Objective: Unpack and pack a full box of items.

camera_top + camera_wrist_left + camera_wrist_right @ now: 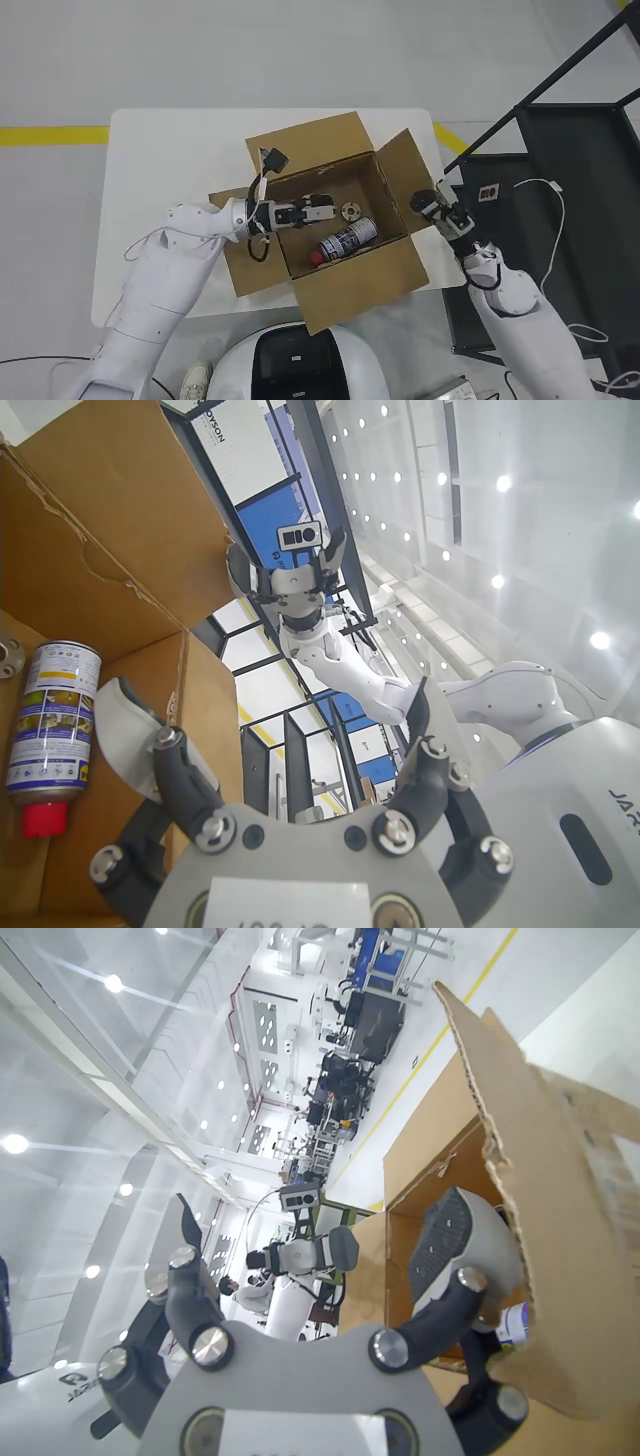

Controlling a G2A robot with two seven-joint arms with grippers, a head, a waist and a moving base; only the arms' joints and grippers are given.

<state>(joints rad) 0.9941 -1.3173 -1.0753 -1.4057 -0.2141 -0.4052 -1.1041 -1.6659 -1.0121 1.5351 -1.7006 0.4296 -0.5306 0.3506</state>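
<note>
Evidently mid-unpacking. The box sits open on the table. On its floor lie a spray can, on its side with a red cap, and beside it a metal flange.

Left gripper is above the open box, fingers apart and empty, near both items. Right gripper is spread wide at the box's right flap, one finger just beside the cardboard, gripping nothing.

Likely next: the left gripper moves away past the box's left flap, leaving the can in the box.

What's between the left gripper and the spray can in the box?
Bare box floor; nothing lies between the left gripper and the spray can in the top view. The metal flange sits aside.
</note>
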